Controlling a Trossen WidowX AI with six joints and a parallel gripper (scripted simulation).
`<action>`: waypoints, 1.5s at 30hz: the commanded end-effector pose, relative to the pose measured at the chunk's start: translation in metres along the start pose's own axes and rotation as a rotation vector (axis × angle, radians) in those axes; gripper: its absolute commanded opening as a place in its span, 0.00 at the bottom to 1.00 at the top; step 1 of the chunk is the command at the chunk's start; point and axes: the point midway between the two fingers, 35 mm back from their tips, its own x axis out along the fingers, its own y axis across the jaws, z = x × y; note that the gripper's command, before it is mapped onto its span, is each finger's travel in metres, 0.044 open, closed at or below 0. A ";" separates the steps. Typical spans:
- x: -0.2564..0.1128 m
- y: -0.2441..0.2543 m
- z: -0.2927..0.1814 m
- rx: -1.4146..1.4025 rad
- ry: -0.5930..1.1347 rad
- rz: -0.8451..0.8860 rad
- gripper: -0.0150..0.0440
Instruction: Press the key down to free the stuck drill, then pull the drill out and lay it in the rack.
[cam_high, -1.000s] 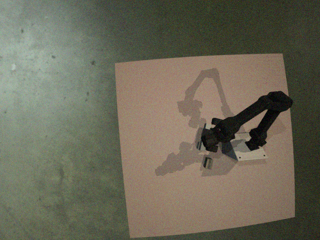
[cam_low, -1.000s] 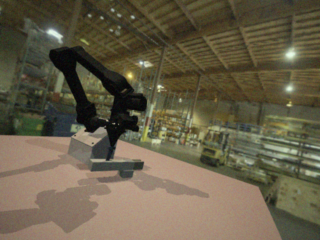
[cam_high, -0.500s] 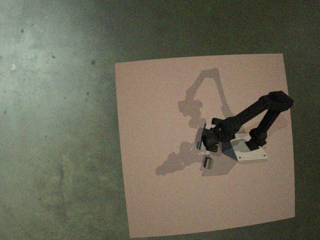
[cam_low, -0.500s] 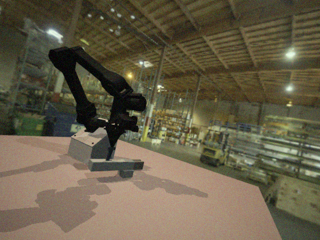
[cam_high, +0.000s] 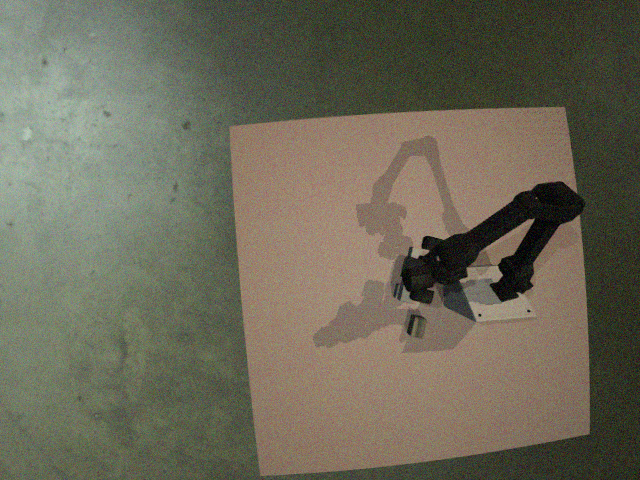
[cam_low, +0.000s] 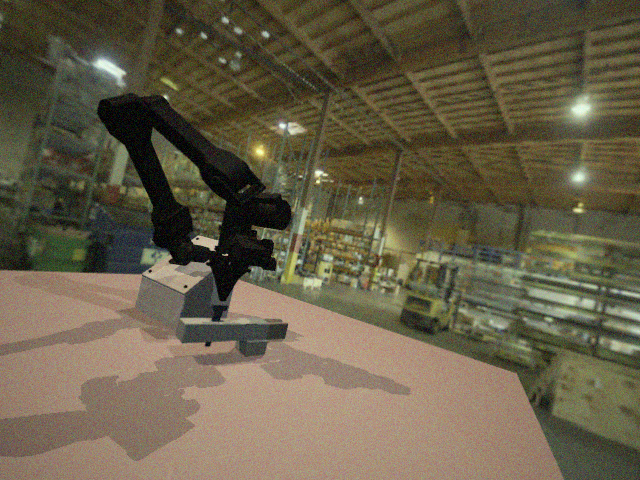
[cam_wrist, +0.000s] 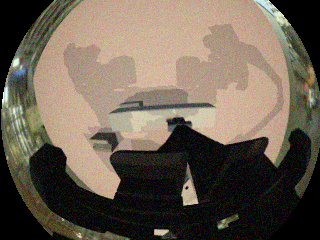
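A pale grey bar (cam_high: 418, 252) (cam_low: 199, 330) (cam_wrist: 145, 118) stands low over the table. A dark upright part (cam_low: 218, 312) (cam_wrist: 172, 121) is at the bar, and a dark tip (cam_low: 207, 343) shows below it. Whether these are key or drill cannot be told. My gripper (cam_low: 222, 299) (cam_wrist: 180, 128) is shut, pointing down, with its fingertips at the top of the dark part; nothing shows held between them. In the top view the arm hides the fingertips and the bar's middle. A small grey block (cam_high: 416, 326) (cam_low: 252, 347) (cam_wrist: 104, 142) is near one end of the bar; I cannot tell whether it is the rack.
A box with a white sloping top (cam_high: 506, 312) (cam_low: 162, 299) stands behind the bar, under the arm's base. The pink table top (cam_high: 320, 413) (cam_low: 336, 423) carries the arm's shadows. Its edges show in the top and exterior views.
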 end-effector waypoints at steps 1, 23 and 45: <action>0.006 -0.002 -0.006 -0.014 0.038 -0.016 0.34; -0.010 0.084 0.011 -0.801 0.038 0.003 1.00; 0.047 0.159 -0.007 -1.582 0.037 0.020 1.00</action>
